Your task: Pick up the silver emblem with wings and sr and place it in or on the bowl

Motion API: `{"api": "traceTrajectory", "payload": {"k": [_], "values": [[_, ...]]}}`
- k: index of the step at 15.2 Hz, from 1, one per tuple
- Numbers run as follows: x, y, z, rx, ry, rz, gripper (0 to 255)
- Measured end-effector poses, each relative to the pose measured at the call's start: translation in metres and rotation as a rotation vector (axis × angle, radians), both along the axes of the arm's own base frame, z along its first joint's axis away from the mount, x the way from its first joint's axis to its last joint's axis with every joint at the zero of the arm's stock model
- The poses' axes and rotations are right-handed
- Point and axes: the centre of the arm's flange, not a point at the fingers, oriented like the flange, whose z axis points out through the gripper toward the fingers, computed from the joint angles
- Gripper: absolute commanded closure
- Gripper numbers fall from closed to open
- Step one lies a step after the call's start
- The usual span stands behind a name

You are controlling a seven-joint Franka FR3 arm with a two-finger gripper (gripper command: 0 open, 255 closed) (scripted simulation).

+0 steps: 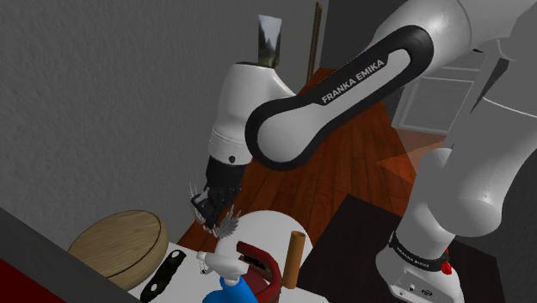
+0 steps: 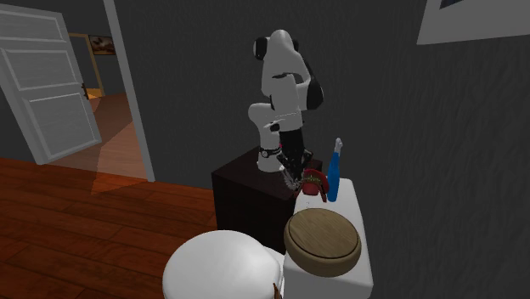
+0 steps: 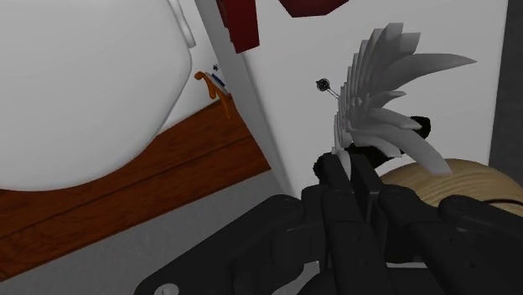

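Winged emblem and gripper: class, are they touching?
Touching. The wrist view shows the gripper clasping the grey winged emblem at its base between both fingers.

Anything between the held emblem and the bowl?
Shoulder view: a flat black object lies on the table between the winged emblem and the wooden bowl.

On the table (image 1: 274, 227), the bowl (image 1: 120, 245) sits at the shoulder view's left — the emblem (image 1: 228, 223) (in the gripper (image 1: 210, 210)) hangs right of it, above the table, clamp (image 1: 258, 257) further right
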Motion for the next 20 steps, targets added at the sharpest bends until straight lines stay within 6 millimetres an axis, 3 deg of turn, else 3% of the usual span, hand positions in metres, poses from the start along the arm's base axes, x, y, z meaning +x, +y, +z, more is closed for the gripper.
{"api": "traceTrajectory", "payload": {"k": [12, 20], "values": [[0.002, 0.0, 0.062, 0.0, 0.0, 0.0, 255], [0.062, 0.067, 0.061, 0.0, 0.001, 0.002, 255]]}}
